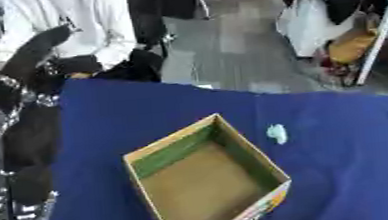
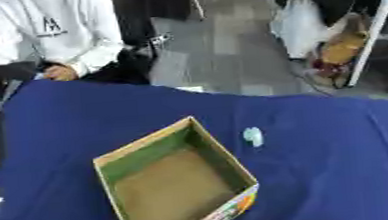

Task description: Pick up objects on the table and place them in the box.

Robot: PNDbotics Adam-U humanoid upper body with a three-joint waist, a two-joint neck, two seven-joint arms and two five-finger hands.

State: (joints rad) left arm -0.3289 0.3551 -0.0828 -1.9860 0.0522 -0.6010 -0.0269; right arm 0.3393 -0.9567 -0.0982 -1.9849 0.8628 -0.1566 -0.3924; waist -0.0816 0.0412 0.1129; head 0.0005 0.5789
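Note:
An open cardboard box (image 1: pixel 170 140) with green inner walls and a brown floor stands on the blue-covered table (image 1: pixel 352 163); nothing shows inside it. Just to its right, a small pale mint object (image 1: pixel 277 134) lies on the cloth, a short gap from the box's wall. My left arm rises along the left edge of the left eye view, black with silver joints. Its hand (image 1: pixel 44 42) is a dark blurred shape held high above the table's far left corner, well away from the box and the mint object. A bit of my right hand shows at the lower right edge of the right eye view.
The table's far edge (image 1: pixel 231 89) runs askew from upper left to right, with grey floor beyond it. A white table leg (image 1: pixel 382 30) and bags stand on the floor at the far right. Bare blue cloth spreads right of the box.

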